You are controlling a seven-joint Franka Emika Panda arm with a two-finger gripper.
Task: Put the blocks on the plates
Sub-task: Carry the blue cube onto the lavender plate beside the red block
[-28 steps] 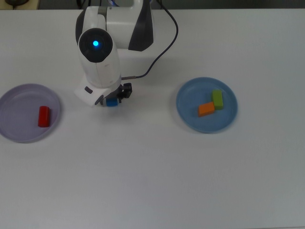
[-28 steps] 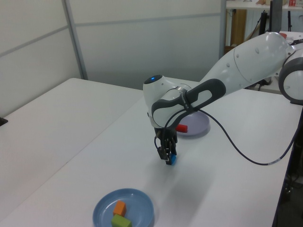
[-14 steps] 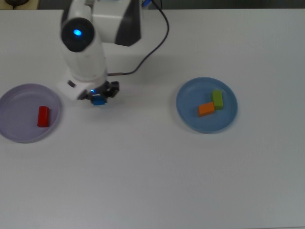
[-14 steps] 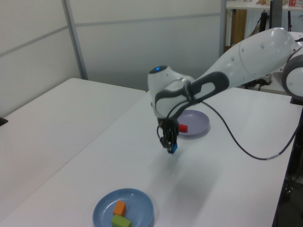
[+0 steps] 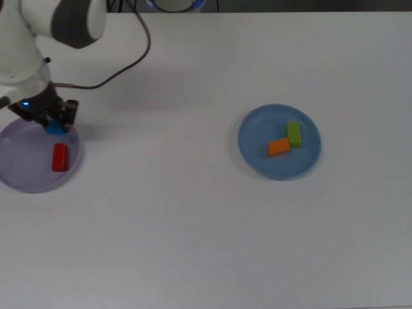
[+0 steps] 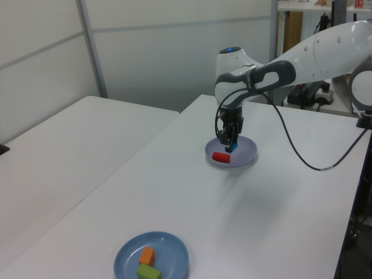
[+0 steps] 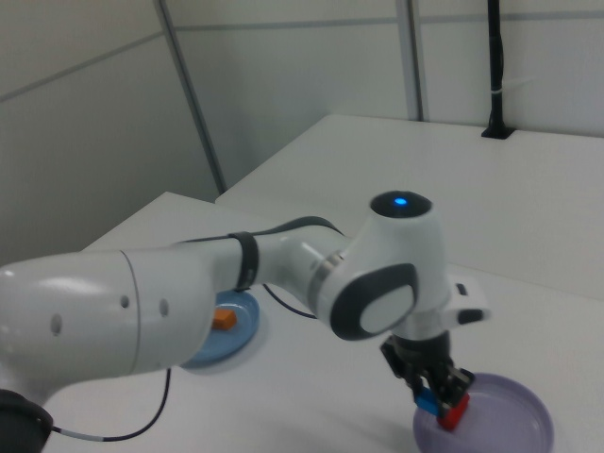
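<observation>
1. Gripper [image 5: 54, 121] is hanging over the lavender plate [image 5: 19, 174], near the rim at the top view's upper right of the plate; jaws are pinching the blue cube [image 5: 55, 129], narrow gap, cube filling it.
2. Blue cube is sitting above the plate surface in the left view, not resting on it as far as I can tell.
3. Red block [image 5: 59, 157] is lying on the lavender plate just below the cube in the top view, apart from it; short rounded piece, matte.
4. Blue plate [image 5: 257, 161] is sitting well apart, toward the top view's right, carrying the orange block [image 5: 279, 147] and the green bar [image 5: 294, 134]; the two are touching at a corner, both flat-sided rectangular pieces.
5. Both plates are round, shallow, smooth with a raised rim, same size.
6. Black cable [image 5: 129, 61] is looping from the arm across the white table [image 5: 193, 244], clear of both plates.
7. Arm [image 6: 302, 55] is reaching in from the left view's right; glossy white shell with dark joint bands, blue light [image 7: 400, 201] glowing on top of the wrist.
8. Nothing is blocking the stretch between the plates; tabletop is plain, matte white.
</observation>
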